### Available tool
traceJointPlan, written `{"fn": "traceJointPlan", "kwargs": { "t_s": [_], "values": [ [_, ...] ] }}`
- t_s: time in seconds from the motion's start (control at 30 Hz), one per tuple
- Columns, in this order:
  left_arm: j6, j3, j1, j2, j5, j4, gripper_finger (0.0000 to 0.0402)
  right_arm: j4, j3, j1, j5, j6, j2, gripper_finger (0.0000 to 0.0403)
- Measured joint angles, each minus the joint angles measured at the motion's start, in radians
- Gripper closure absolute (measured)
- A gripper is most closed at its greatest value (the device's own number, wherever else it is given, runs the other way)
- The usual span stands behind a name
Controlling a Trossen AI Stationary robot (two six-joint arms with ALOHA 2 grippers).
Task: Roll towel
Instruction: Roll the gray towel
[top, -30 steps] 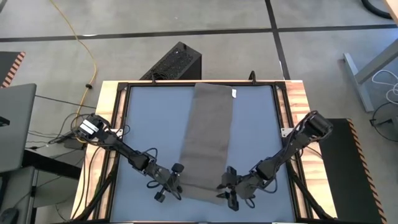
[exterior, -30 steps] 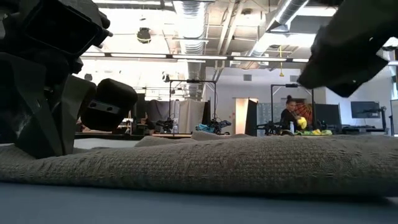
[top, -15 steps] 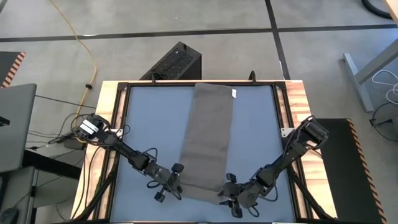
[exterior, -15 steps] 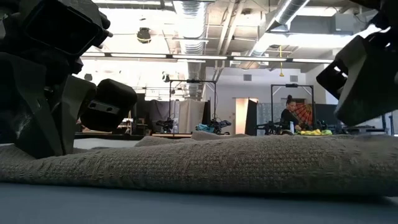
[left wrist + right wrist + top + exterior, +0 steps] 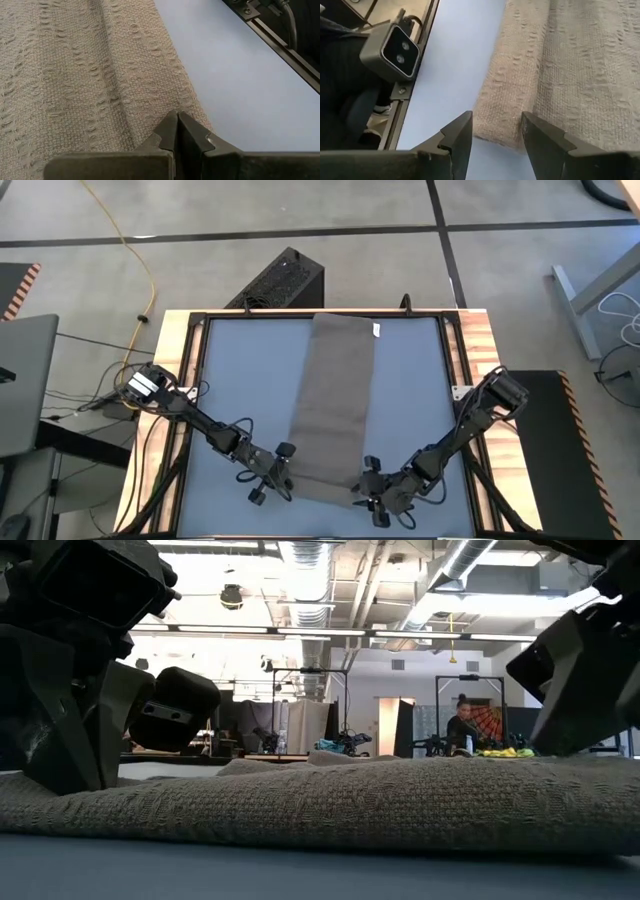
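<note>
The taupe towel (image 5: 335, 400) lies flat as a long strip from the table's far edge to its near edge, with a small white tag (image 5: 377, 330) at its far right corner. My left gripper (image 5: 287, 472) is shut at the towel's near left corner (image 5: 177, 120). My right gripper (image 5: 365, 488) stands open low over the near right corner, one finger (image 5: 457, 135) off the cloth over the mat, the other (image 5: 540, 137) above the towel (image 5: 570, 65). I cannot tell whether it touches. My left gripper has its shut fingertips on the towel beside its left edge (image 5: 192, 107), close to the near corner. It comes slanting down from the left side toward the near edge. The fingers hide any cloth between them. A low crease (image 5: 122, 107) runs up to the tips, and the towel lies on the table.
The towel rests on a blue mat (image 5: 240, 380) inside a black frame with wooden side rails (image 5: 175, 360). A small camera (image 5: 397, 47) sits on the near rail close to my right gripper. A black box (image 5: 280, 280) stands on the floor beyond the far edge.
My right gripper has come down and a little toward the table's near edge, rolling its wrist, and has settled open at the towel's near right corner. The towel has stayed as it was.
</note>
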Motion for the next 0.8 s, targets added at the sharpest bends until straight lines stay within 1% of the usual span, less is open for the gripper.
{"fn": "traceJointPlan", "kwargs": {
  "t_s": [0.2, 0.33, 0.43, 0.7, 0.8],
  "values": [
    [0.0, 0.0, 0.0, 0.0, 0.0, 0.0, 0.0401, -0.004, 0.0, 0.0, 0.001, -0.025, 0.0, 0.0208],
    [0.0, 0.0, 0.0, 0.0, 0.0, 0.0, 0.0401, 0.065, 0.001, 0.0, 0.018, -0.072, -0.009, 0.0208],
    [0.0, 0.0, 0.0, 0.0, 0.0, 0.0, 0.0401, 0.072, 0.018, 0.0, 0.018, -0.076, -0.009, 0.0208],
    [-0.002, 0.0, 0.001, 0.0, 0.003, 0.0, 0.0401, 0.057, 0.023, 0.006, 0.017, -0.068, 0.09, 0.0208],
    [-0.002, 0.0, 0.001, 0.0, 0.017, 0.0, 0.0401, 0.064, 0.024, 0.002, 0.023, -0.067, 0.11, 0.0208]
  ]
}}
